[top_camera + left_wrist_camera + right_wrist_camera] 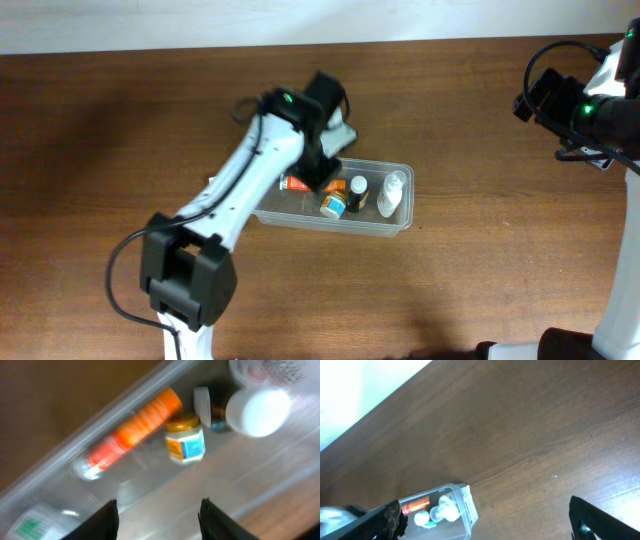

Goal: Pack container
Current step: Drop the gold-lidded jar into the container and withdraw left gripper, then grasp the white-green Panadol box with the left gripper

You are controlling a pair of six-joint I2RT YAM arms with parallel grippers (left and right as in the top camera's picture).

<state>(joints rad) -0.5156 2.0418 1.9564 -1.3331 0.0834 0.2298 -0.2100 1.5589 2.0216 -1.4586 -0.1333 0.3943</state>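
The container point(395, 228), mid-table, holds a tube point(132, 430) and a jar point(186, 442). The left gripper point(157, 520) hangs above it and the right gripper point(492, 522) is by the far right corner, both with jaws released and empty. A drop-off seems finished; the next move is probably to go left toward the green-and-white box.

The left arm point(245, 170) leans over the clear container point(404, 226), which holds several small bottles point(358, 190).

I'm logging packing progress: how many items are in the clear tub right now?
4 in the container: orange tube along the far wall, yellow-lidded jar midway, dark white-capped bottle beside it, clear bottle at the right end. A blurred green-labelled item is outside the tub.
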